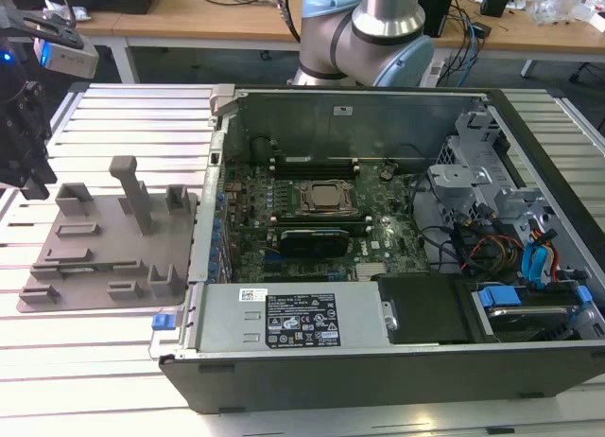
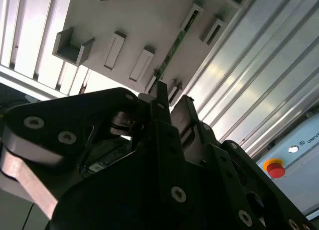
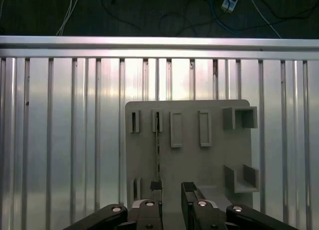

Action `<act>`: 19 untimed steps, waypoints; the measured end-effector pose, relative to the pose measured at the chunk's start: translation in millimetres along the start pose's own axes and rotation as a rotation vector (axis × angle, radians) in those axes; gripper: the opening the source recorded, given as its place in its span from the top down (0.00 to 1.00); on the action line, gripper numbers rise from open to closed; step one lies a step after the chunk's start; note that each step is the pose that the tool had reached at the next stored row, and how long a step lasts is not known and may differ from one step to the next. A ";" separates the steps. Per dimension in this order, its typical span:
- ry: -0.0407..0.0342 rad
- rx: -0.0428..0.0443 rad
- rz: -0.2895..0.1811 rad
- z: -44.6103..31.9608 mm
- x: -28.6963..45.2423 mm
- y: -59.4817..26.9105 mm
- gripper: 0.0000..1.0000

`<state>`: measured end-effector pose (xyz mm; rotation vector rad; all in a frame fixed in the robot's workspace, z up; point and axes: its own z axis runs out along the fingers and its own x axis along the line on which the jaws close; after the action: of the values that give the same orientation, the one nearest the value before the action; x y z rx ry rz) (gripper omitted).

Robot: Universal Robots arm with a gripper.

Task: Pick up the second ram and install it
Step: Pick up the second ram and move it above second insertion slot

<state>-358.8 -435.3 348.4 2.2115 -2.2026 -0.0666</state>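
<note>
Item: second ram [image 3: 158,150], on edge in grey tray [image 1: 104,231], exterior view's left; gripper [image 3: 172,190] released, empty, hovering close; pickup and install pending

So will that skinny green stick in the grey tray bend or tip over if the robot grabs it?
Probably stiff, not floppy: the second ram stands straight on its thin edge in the tray. Likely light, being so thin. Lifted free of the tray, it could easily tip.

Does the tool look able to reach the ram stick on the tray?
Probably yes: the tool hangs open over the tray, and nothing covers the ram stick standing on edge there.
</note>
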 end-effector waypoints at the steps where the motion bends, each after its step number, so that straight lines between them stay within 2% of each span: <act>1: 0.0000 0.0000 0.000 0.9 0.0 0.0 0.70; 14: 0.0000 0.0000 0.000 19.7 0.3 -0.9 0.70; 19: 0.0000 0.0000 0.000 31.3 0.5 -1.4 0.70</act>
<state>-358.8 -435.3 317.1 2.2115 -2.2026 -0.0666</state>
